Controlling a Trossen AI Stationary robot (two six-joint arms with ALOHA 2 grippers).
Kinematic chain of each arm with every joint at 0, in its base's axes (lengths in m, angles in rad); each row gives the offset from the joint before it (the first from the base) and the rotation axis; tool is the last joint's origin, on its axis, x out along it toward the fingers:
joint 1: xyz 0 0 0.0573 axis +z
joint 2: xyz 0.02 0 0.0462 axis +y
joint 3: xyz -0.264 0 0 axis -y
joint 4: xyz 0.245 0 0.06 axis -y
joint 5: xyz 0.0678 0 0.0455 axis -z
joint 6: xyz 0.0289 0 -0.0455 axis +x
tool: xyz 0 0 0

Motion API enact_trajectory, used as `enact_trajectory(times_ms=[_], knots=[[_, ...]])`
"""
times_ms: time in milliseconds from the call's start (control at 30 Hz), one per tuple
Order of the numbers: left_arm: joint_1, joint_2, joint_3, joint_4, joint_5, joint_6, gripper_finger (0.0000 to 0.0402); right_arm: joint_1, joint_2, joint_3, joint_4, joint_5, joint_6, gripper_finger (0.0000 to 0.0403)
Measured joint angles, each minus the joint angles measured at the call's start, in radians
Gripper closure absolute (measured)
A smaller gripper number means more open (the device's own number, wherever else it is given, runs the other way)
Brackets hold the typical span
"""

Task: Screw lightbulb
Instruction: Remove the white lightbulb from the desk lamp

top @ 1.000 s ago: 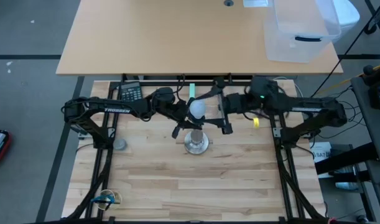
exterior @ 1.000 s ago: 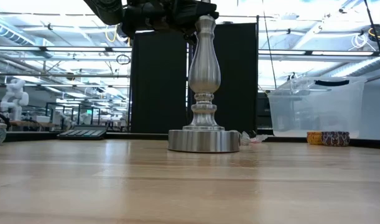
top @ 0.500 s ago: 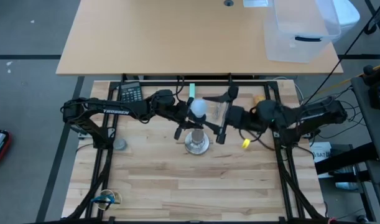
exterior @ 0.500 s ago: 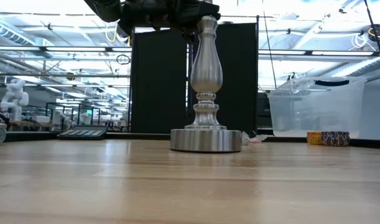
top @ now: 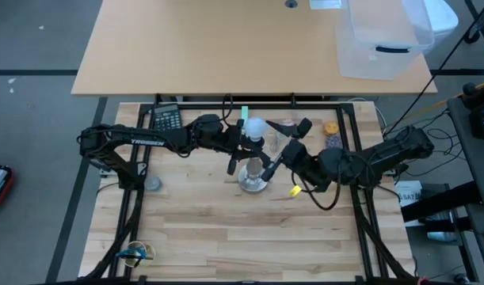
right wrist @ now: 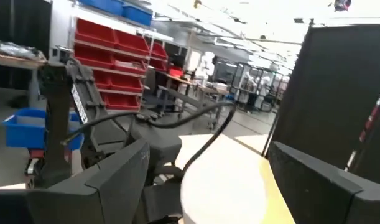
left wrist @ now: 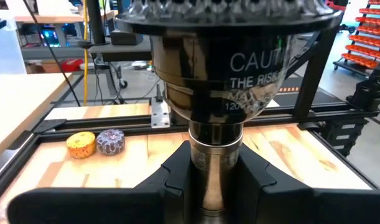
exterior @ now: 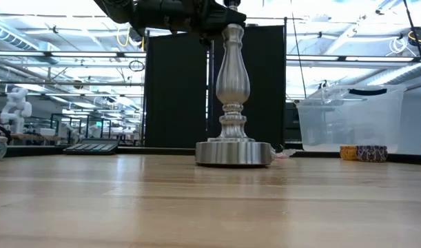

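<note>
The white lightbulb (top: 254,128) sits on the black socket (left wrist: 205,68) at the top of the silver stand (exterior: 233,96), whose round base (top: 253,182) rests on the wooden table. My left gripper (top: 243,152) reaches in from the left and is shut on the stand just under the socket. My right gripper (top: 283,146) is open to the right of the bulb. In its wrist view the bulb (right wrist: 222,180) shows between its two spread fingers. My left gripper pinches the stand's narrow silver neck (left wrist: 214,163), just below the black socket, between its two fingers (left wrist: 168,183). The fingers come in about level from the table's left and lie across the upright stand. The stand's base is on the table.
A calculator (top: 166,119) lies at the far left and a grey disc (top: 152,184) at the left. Two small round items (top: 332,133) lie at the far right. A clear plastic bin (top: 380,39) stands on the table beyond.
My right arm has drawn back toward the table's near edge and turned, so its gripper now comes at the bulb from the near right. The stand, held by my left gripper, has slid a little toward the table's right, staying upright.
</note>
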Motion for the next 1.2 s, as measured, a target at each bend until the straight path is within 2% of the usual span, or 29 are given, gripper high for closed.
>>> enact_trajectory(times_ms=[300,633,1200], knots=[[0.0,0.0,0.0,0.001,-0.001,0.007,0.033,0.002,0.077,0.0,0.06,0.161,0.04,0.0085],[0.0,0.0,0.0,0.001,0.0,0.009,0.033,-0.037,0.095,0.0,0.108,0.174,0.072,0.0085],[0.001,0.0,0.0,0.001,-0.001,0.011,0.033,-0.089,0.095,0.0,0.024,0.141,0.143,0.0089]])
